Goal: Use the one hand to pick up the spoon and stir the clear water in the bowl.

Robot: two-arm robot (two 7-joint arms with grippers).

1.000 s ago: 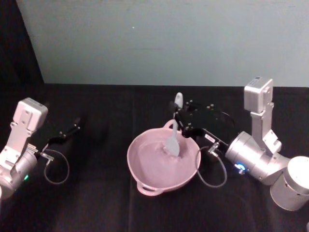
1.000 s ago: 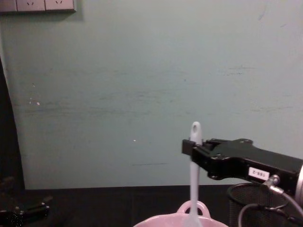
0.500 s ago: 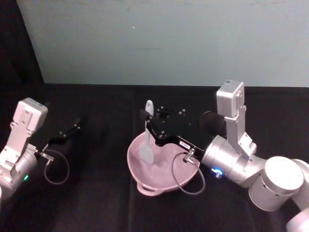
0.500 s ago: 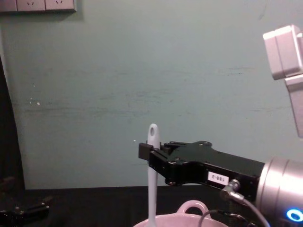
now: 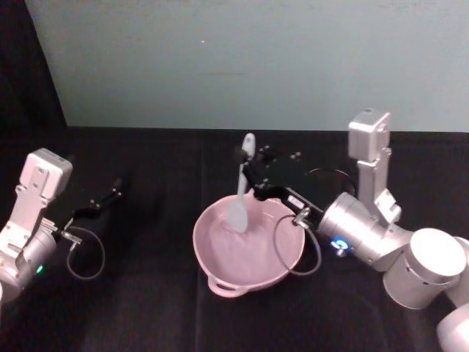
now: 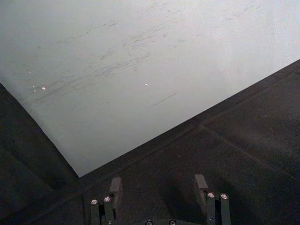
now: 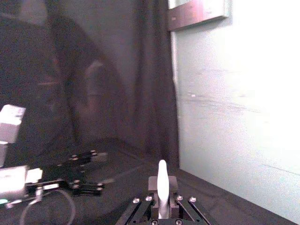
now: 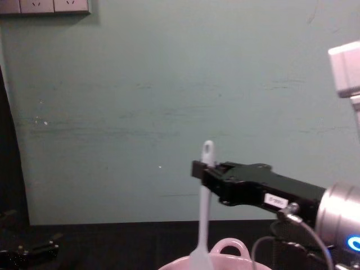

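Stirring looks to be the step you are in, judging from how things lie on the black table [image 5: 146, 315]. Your right arm [image 5: 363, 235] reaches in from the table's right edge toward its middle. There the pale pink bowl [image 5: 201, 246] sits with one loop handle at its near rim and another at its far rim. The right gripper [image 5: 248, 163] hangs over the bowl's far side, and in the chest view [image 8: 201, 169] it juts in level from the right. Its jaws are clenched on the upper part of the spoon's handle. The left gripper [image 5: 110, 194] is parked well apart, close to the table's left edge. In its wrist view [image 6: 159, 187] the fingers stand spread with nothing between them. The white spoon [image 5: 240, 192] stands close to upright and leans slightly. Its rounded, holed end pokes above the jaws, and its broad end is down inside the bowl near the far wall, as the chest view [image 8: 202, 225] also shows. The water is clear, so you cannot tell exactly how deep the broad end sits. Your next move, I judge, calls for sweeping the spoon round inside the rim while you hold the grip firm and the height steady. Watch that the broad end does not knock the far wall, since that could push the light bowl across the table or slop the water.
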